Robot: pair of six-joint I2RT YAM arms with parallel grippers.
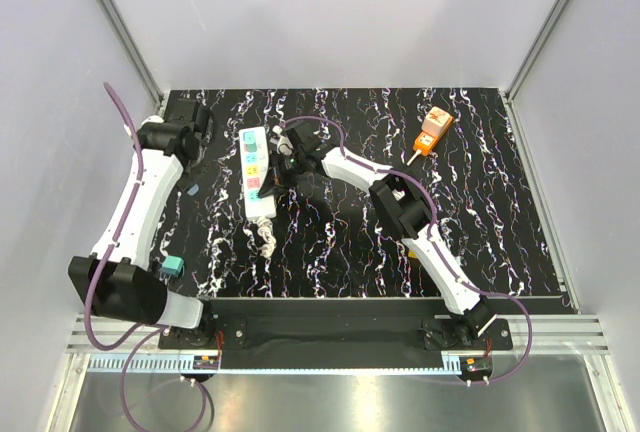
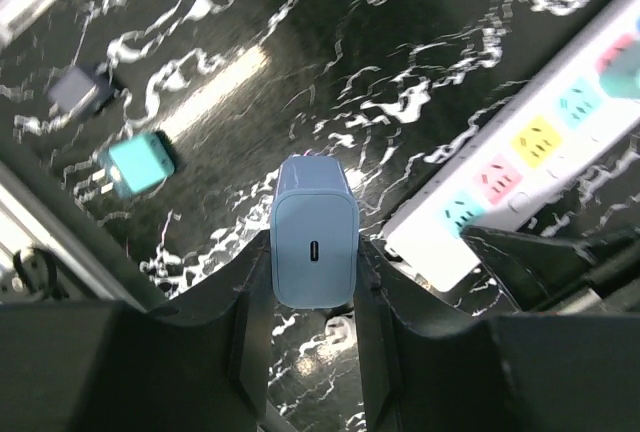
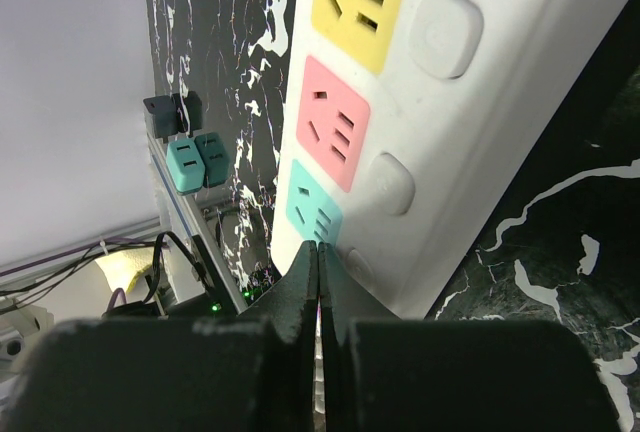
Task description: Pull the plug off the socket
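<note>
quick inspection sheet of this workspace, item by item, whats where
surface: black white-veined marble-look tabletop, flat
job's things: long white plastic power strip lying flat; pale blue plastic charger plug out of it, held clear
clutter: teal plug, dark grey plug, orange boxy device, all loose on the tabletop
grippers: left claw shut on the pale blue plug; right claw shut, empty, tips at the strip's teal-outlet end
cables: purple cables running along both arms
surroundings: white walls, aluminium frame; yellow object partly under the right arm and teal plug still in the strip also seen
</note>
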